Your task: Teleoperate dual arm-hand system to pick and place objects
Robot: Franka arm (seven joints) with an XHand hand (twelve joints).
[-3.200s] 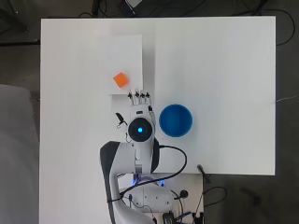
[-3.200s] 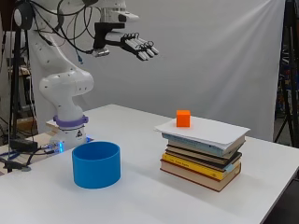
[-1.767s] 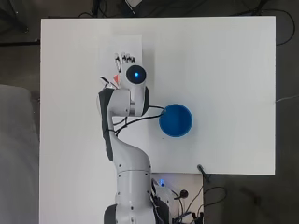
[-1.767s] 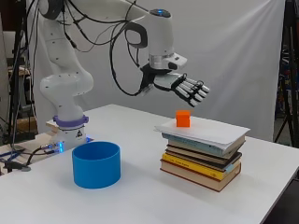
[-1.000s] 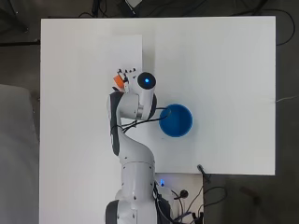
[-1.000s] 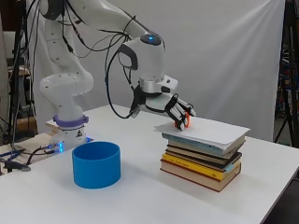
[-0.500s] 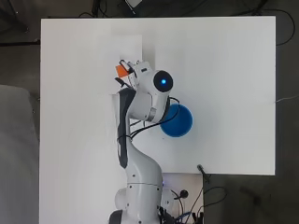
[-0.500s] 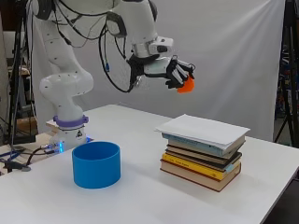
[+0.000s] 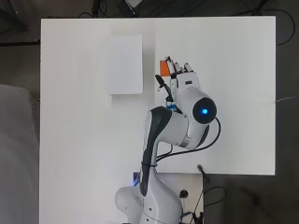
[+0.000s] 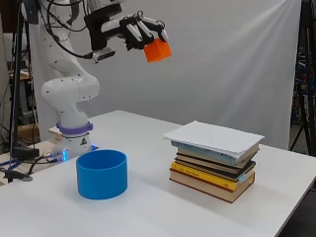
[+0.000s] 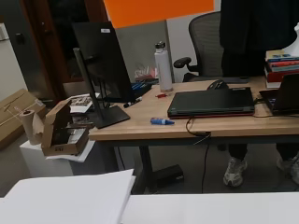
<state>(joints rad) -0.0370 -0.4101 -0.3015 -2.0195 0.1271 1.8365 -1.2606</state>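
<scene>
Hand [image 10: 129,27] high above table, fingers curled over orange cube [image 10: 158,50] — cube pinched at fingertips, hanging below and slightly ahead of them, clear of every surface. Overhead: cube [image 9: 164,67] peeking out past fingers, positioned over bare table just beside the white sheet's edge, not over the sheet itself. Wrist camera aimed out at the room; orange block [image 11: 159,10] filling the upper edge of that frame, confirming cube held close in front of the palm.

Outward from hand:
- Arm [image 10: 69,94] raised and folded back, base at table edge.
- Stack of books [image 10: 213,167] with white sheet [image 10: 213,137] on top, well apart from hand, lower and off to the side. Nothing resting on the sheet now.
- Blue bowl [image 10: 102,174] on table near arm base, open side up. Hidden under arm in overhead view. Interior not visible from side view; contents cannot be told.

Progress, judged:
- Pick appears done — cube off any support and carried in air.
- Place not yet done. Likely target: blue bowl, the only container in sight, though task sentence names no destination.
- Remaining: bring hand over bowl opening, lower, release.

Risk: cube held only at fingertips, so slip possible during transfer.
</scene>
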